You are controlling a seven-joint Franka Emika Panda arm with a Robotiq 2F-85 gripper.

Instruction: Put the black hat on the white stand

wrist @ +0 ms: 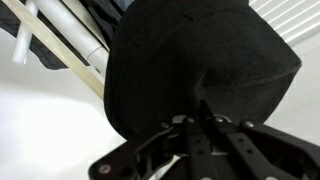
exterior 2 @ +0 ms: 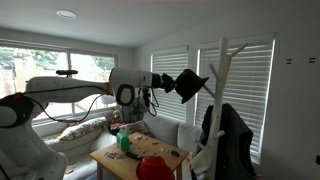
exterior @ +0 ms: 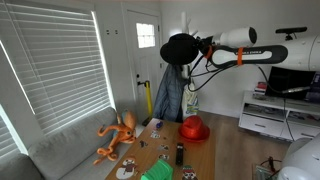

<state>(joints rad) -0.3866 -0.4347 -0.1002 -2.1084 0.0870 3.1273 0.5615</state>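
The black hat [exterior: 178, 48] is held high in the air by my gripper [exterior: 203, 46], which is shut on its crown. In an exterior view the hat [exterior 2: 188, 84] hangs just short of the white stand [exterior 2: 222, 90], close to its upper pegs. In the wrist view the hat [wrist: 200, 55] fills most of the picture above my closed fingers [wrist: 198, 118], and white branches of the stand [wrist: 70, 40] run diagonally at the upper left. In an exterior view the stand's pole is mostly hidden behind the hat and the jacket.
A dark jacket [exterior 2: 232, 140] hangs on the stand, also visible in an exterior view [exterior: 170, 95]. A red hat [exterior: 194, 128] lies on the low wooden table [exterior: 160, 150] with small items. A sofa with an orange plush toy [exterior: 115, 135] on it [exterior 2: 85, 135] stands under the windows.
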